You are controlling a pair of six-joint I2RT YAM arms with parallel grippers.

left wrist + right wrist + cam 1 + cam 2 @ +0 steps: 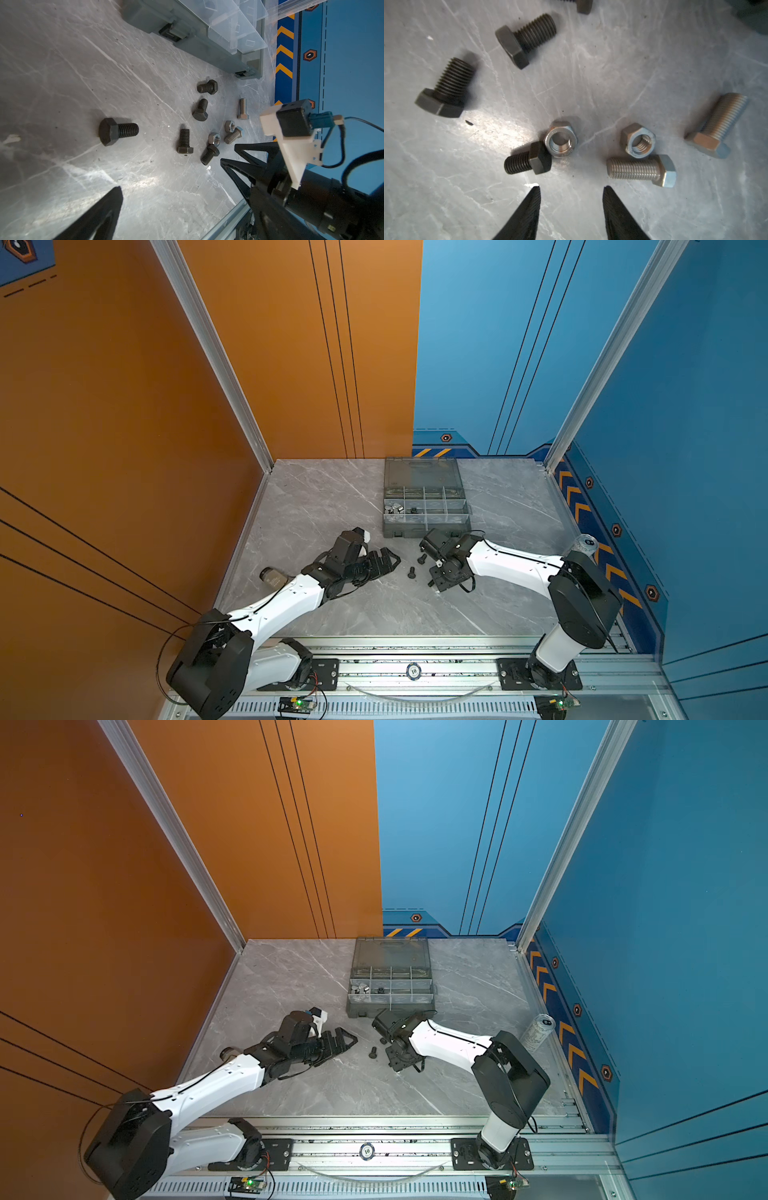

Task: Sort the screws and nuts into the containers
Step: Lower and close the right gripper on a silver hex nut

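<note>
Grey stone table (332, 497) with a smoky grey compartment box (428, 531) at the back, its lid open. A few silver parts (393, 508) sit in a left compartment of the box. In front of the box and off to its left, the left gripper (392, 562) hangs low, jaws spread wide, holding nothing. Directly in front of the box lie loose black screws (116, 132), silver screws (641, 170) and two silver nuts (560, 127). Over them, near the box's front wall, the right gripper (571, 187) points down, jaws partly apart and empty.

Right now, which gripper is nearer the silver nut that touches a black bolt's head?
Right. The right gripper, open, hovers just short of the silver nut. The left gripper stands farther off, with black bolts lying between it and the nut.
</note>
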